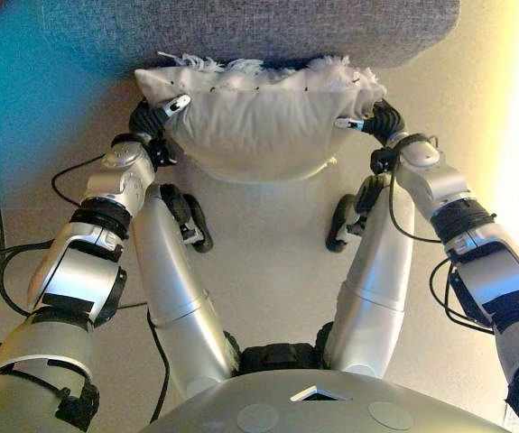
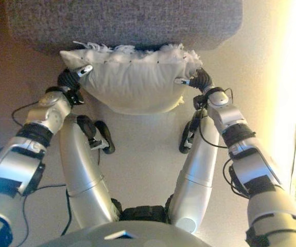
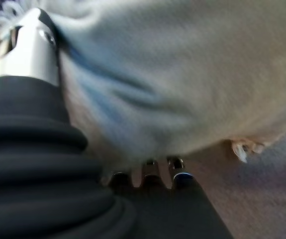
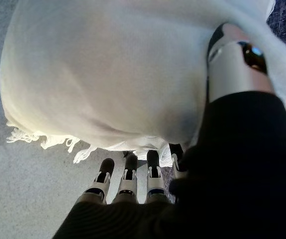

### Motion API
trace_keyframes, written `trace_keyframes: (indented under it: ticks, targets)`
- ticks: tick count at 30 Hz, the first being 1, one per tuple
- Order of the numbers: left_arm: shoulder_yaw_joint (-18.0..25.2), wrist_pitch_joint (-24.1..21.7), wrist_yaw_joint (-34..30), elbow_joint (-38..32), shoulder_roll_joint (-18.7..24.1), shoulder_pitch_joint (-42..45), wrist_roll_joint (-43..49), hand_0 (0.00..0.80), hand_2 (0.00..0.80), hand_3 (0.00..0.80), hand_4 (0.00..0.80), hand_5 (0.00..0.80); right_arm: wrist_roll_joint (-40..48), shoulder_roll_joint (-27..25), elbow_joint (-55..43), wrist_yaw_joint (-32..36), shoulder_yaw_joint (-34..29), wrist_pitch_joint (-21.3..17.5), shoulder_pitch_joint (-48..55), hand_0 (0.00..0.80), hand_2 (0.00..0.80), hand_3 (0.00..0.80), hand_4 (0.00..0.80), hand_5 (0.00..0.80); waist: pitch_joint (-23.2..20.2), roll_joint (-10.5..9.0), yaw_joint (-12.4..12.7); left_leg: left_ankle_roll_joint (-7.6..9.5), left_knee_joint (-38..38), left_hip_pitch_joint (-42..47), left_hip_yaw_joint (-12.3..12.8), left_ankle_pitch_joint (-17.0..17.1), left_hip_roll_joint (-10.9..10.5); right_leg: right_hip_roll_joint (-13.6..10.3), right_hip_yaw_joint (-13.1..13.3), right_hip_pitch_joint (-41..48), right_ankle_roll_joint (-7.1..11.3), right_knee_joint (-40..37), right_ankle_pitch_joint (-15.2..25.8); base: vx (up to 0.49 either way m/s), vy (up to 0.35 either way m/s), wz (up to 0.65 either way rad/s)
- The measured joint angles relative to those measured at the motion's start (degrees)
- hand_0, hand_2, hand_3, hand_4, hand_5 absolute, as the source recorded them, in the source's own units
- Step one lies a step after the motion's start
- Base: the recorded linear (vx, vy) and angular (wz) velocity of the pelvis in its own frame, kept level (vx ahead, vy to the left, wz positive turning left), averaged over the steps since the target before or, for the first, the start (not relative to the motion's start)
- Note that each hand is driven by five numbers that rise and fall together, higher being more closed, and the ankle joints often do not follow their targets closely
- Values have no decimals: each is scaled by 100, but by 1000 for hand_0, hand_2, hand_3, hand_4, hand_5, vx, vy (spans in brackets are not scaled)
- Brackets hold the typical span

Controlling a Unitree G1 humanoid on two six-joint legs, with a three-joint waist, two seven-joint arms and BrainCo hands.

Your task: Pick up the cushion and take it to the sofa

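The soft white fringed fabric cushion (image 1: pixel 257 126) is between both open hands at the near edge of the grey woven sofa (image 1: pixel 241 32). The left robot hand (image 1: pixel 162 115) and right robot hand (image 1: pixel 367 122) are open around its ends, thumbs above and fingers beneath, so it can be supported evenly for delivery.

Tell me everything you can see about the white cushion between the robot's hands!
The cushion is white or cream, soft cloth, plump and wrinkled, with a shaggy fringe along its edges and a line of small dark stitches near the far edge. It is between both open hands: the left hand is at one end, the right hand at the other, thumbs on top and fingers underneath. Its far edge meets the grey fabric sofa, and its belly sags down between the hands.
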Motion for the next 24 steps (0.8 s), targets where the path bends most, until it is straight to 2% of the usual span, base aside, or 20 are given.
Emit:
trace_keyframes:
  ticks: [1,2,3,17,20,22,24]
  targets:
    - [-67,0,-1,-45,0,-16,0,383,383,383,383,383,-2,6,-42,-8,0,29,-1,0,0,0,0,0,1,2,-3,1,1,-17,0,0,0,0,0,-15,0,0,0,0,0,0]
    - [-89,0,-1,-98,-9,-20,1,609,609,609,609,609,-2,8,-72,-18,2,42,0,536,536,536,536,536,5,9,0,1,1,-30,0,1,-1,-1,0,-27,0,0,0,0,0,0]
    - [-89,0,-1,-118,-18,-20,2,800,800,800,800,800,-8,8,-103,-25,10,48,0,800,800,800,800,800,11,19,1,0,3,-35,1,0,-6,-4,0,-28,2,0,-1,0,0,0]
    - [-88,8,111,-173,-175,-6,239,800,800,800,800,800,-283,-12,-410,-97,194,293,-94,800,800,800,800,800,272,103,18,10,6,31,3,5,-46,-48,-28,67,4,2,-4,-4,-5,1]
    - [-76,3,131,-174,-181,0,237,800,800,800,800,800,-277,4,-410,-105,182,313,-93,800,800,800,800,800,272,102,16,77,-112,69,39,47,-47,-84,-45,117,3,-87,-3,-58,-34,6]
    - [-67,-20,139,-174,-179,2,230,800,800,800,800,800,-277,25,-410,-135,180,310,-86,800,800,800,800,800,272,102,9,123,-212,78,65,80,-24,-127,-90,165,3,-169,-3,-92,4,12]
    - [51,-209,154,-176,-246,9,218,800,800,800,800,800,-274,33,-417,-258,133,180,-79,800,800,800,800,800,271,101,-3,101,-764,213,186,298,20,-117,-298,338,-26,-690,135,-125,-6,9]
